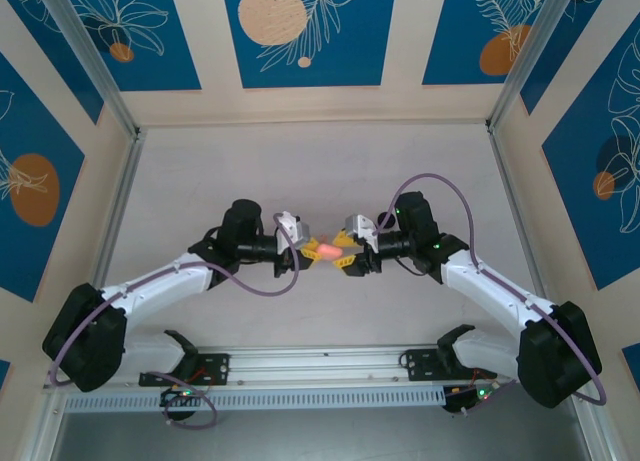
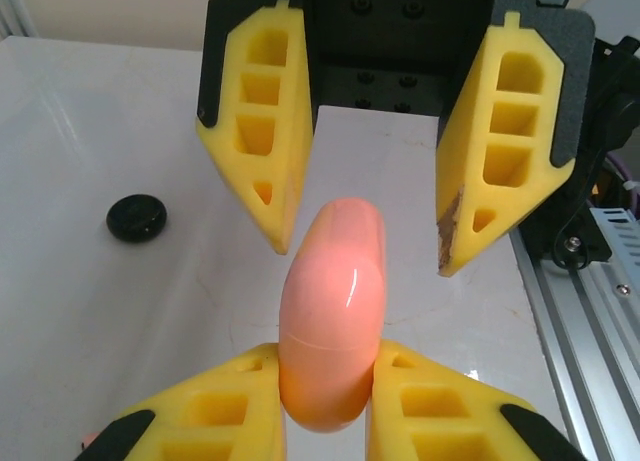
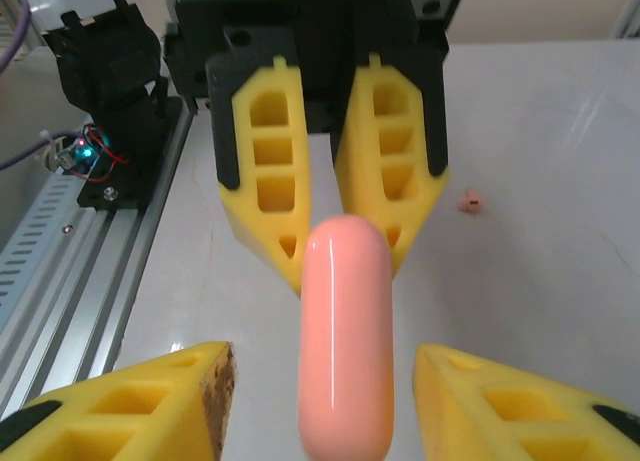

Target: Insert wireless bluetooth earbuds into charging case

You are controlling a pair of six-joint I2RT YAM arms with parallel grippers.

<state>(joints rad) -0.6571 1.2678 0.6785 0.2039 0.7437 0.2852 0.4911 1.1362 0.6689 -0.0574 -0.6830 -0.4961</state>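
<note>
case [image 2: 333, 311], pink and pill-shaped, pinched at one end by left hand [image 2: 327, 349], closed tight on it and holding it up off the table [image 2: 100, 111]. right hand [image 3: 322, 353] facing it head-on, jaws parted wide to either side of the case's free end, touching nothing, gripping nothing. tiny pale pink earbud [image 3: 470, 201] lying on the table past the left hand, on the side away from the rail [image 3: 90, 281]. black disc [image 2: 136, 218] resting on the table too, well apart from both hands.
</note>
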